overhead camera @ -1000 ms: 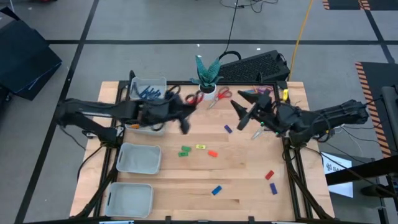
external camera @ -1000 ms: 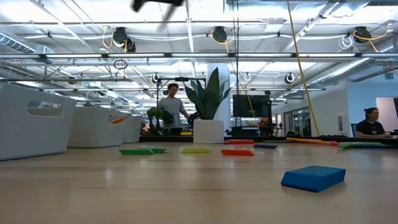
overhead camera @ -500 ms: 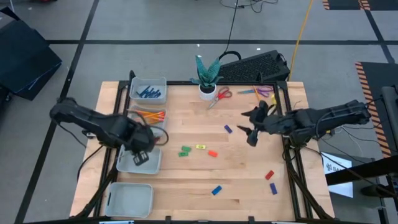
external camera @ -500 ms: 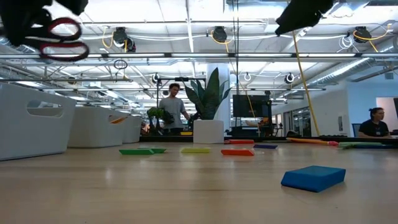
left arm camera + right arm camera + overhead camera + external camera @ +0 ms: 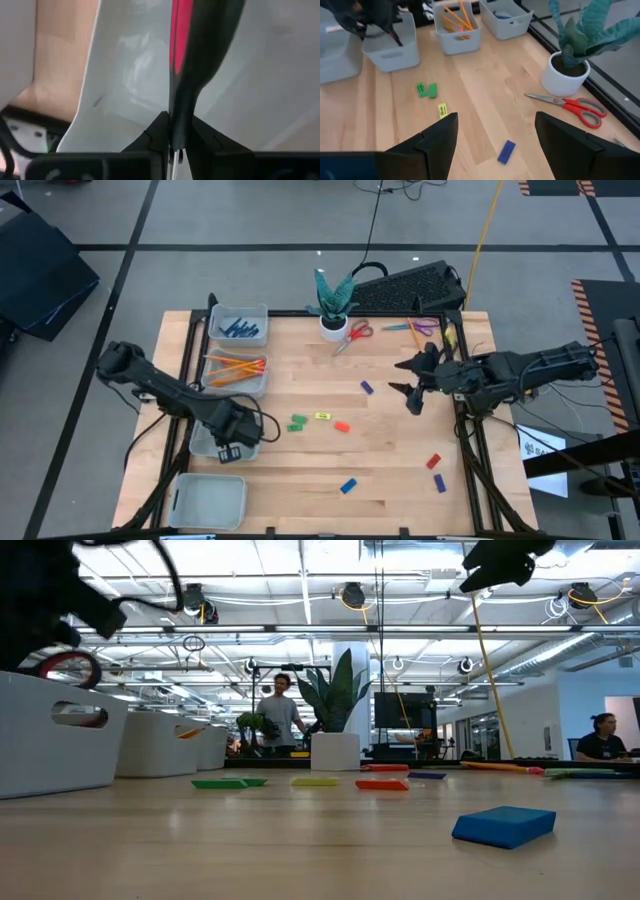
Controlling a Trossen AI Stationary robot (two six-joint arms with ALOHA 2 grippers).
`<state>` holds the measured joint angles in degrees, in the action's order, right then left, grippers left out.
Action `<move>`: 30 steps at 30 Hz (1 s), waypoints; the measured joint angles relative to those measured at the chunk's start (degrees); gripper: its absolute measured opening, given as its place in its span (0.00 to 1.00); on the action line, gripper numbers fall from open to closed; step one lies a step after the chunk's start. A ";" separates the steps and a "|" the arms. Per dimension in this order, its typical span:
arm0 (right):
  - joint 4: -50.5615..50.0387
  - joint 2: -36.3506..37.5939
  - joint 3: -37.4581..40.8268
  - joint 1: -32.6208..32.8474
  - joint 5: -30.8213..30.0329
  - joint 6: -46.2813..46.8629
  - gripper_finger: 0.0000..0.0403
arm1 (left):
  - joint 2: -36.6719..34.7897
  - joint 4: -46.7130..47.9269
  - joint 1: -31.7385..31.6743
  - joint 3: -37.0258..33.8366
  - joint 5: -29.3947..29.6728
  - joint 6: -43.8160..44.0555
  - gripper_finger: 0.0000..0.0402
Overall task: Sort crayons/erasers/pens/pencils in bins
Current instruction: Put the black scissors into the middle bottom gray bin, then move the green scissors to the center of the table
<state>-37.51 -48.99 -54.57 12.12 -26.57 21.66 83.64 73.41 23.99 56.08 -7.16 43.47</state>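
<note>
Left end effector point(image 5: 232, 448), clamped on red-handled scissors point(image 5: 68, 667), has dropped lower over the third bin point(image 5: 203, 442); right end effector point(image 5: 410, 387) hangs open, slightly retracted.

smooth plastic bins point(image 5: 238, 328), wood table point(image 5: 390, 450) (matt)

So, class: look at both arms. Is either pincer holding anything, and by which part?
The left pincer is shut on red-handled scissors, gripping a handle, above a grey bin. The right pincer is open and holds nothing.
</note>
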 joint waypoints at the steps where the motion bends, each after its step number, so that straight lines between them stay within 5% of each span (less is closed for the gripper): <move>1: 0.38 1.36 0.92 0.00 0.03 0.02 0.64 | 0.11 0.22 0.00 -0.85 -0.09 0.27 0.13; 10: 14.63 17.73 15.52 -0.02 7.69 -2.33 0.53 | -2.04 2.21 0.00 -0.55 -1.80 1.54 0.35; 22: 19.22 37.56 24.66 -0.02 8.92 -10.59 0.04 | -5.85 2.69 -1.62 16.15 7.27 4.74 0.42; 30: 17.08 45.64 26.14 -0.02 10.32 -10.41 0.05 | -5.81 -3.12 -6.22 19.49 15.04 4.39 0.42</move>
<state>-20.43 -3.35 -28.42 12.10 -16.25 11.24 77.82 70.29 17.77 75.57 7.88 47.86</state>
